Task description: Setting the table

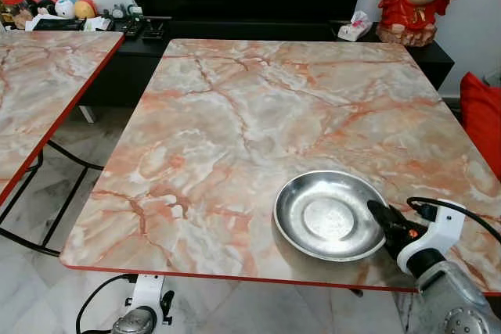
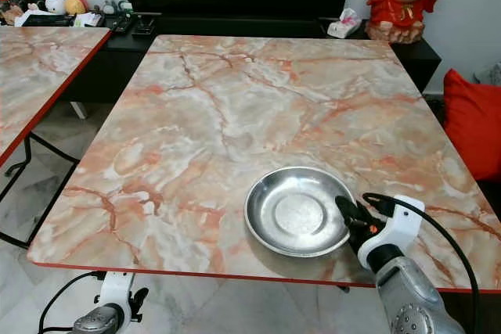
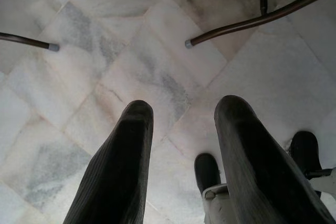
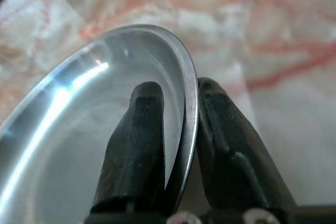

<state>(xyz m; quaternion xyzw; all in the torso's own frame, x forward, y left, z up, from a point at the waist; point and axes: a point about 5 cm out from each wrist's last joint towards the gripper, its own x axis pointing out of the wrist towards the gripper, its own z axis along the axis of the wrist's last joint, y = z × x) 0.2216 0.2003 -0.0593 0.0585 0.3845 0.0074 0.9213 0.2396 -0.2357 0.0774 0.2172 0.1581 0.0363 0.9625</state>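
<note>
Right gripper (image 4: 181, 129) pinching the rim of the steel plate (image 1: 329, 214), one finger inside, one outside. Plate held low and tilted near the front right edge of the marble table (image 1: 235, 115). Probably placing the plate; next, letting go cleanly and backing off without dragging it. Left gripper (image 3: 181, 145) spread, idle over the floor (image 3: 105, 35)

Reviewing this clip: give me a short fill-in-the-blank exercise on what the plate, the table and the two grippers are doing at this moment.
1. The right gripper has its fingers closed on the ____ of the steel plate.
2. The plate is held just over the marble-pattern table near its front ____ corner, robot's side.
3. The left gripper hangs below the table with its fingers ____, over the tiled floor.

Missing words: rim; right; open
</note>
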